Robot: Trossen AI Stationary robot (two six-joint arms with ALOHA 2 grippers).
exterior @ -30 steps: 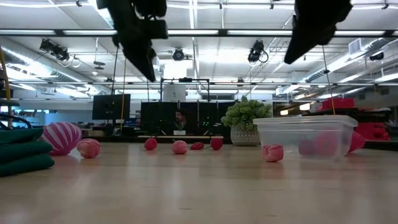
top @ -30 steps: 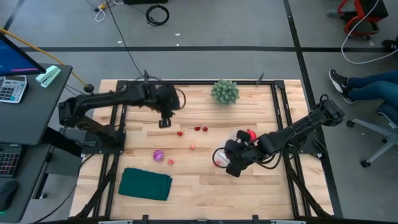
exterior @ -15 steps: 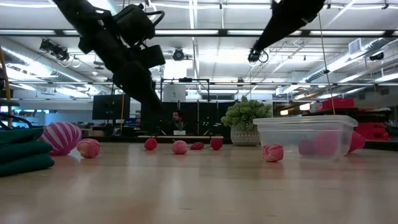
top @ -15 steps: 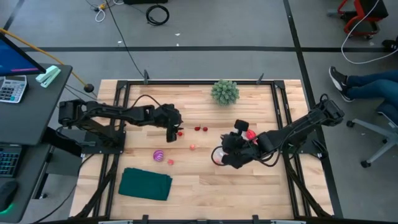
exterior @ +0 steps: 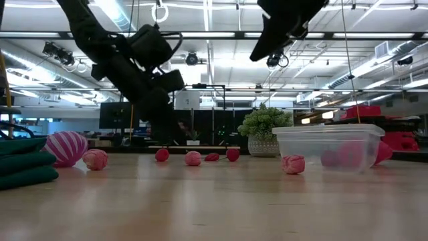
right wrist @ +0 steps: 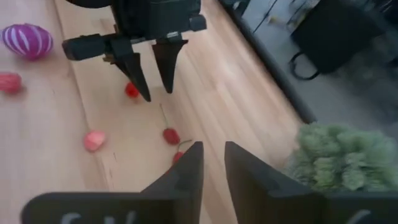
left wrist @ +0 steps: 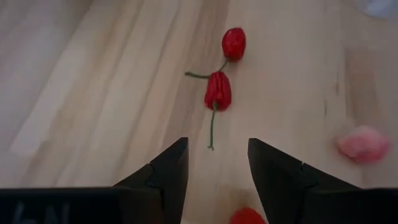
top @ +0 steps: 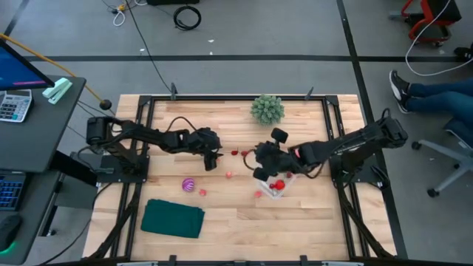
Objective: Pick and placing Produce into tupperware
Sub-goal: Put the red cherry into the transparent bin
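High view: left gripper (top: 212, 159) low over a small red berry (top: 214, 158); tupperware (top: 278, 182) sits right of centre, red pieces inside, right gripper (top: 260, 154) beside it.

Left wrist view: fingers (left wrist: 168, 171) apart, berry (left wrist: 247, 216) just off-centre; should centre before closing.

Right wrist view: right fingers (right wrist: 186, 168) slightly apart, holding nothing.

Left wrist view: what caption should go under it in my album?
The left gripper, open, hovers over the wooden table near two stemmed red peppers and a pink piece.
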